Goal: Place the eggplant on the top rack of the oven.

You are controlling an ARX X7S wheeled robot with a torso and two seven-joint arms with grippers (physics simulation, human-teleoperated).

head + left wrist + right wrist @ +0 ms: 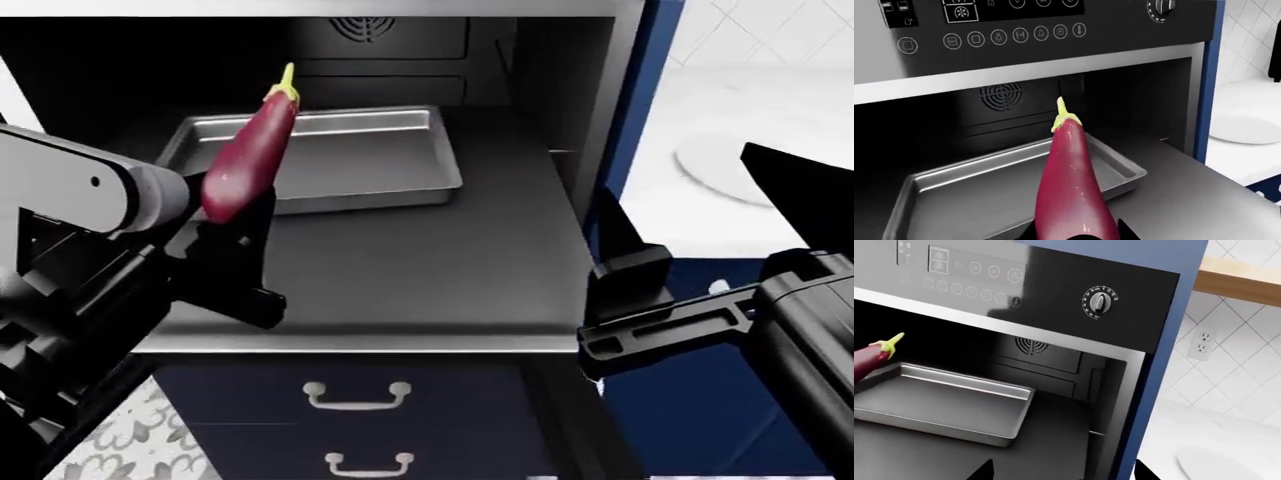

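Eggplant (250,160) in the grip of the left gripper (230,232), stem tip raised and pointing toward the open oven (561,130). The gripper's dark fingers pinch the fat lower end of the glossy purple vegetable, so most of its length juts out beyond the fingertips, tilted up and forward. In the head view the eggplant hangs in the air over the flat grey door (441,280), its yellow-green tip overlapping the near left part of the top rack (387,150); it touches neither. The silvery tray sits at the mouth of the dark cavity, partly out over the door, with the round vent (1001,95) on the back wall behind it.

From the left wrist view the eggplant (1071,185) runs straight away from the camera, above the tray (961,195), below the control panel (1014,35). The right wrist view catches only its tip (874,357) at the frame's edge, above the tray's (947,410) far rim.

The right gripper (617,300) hovers well apart, off the door's right edge beside the blue cabinet (634,110), its fingers spread and holding nothing. Two drawer handles (354,395) show below the door.
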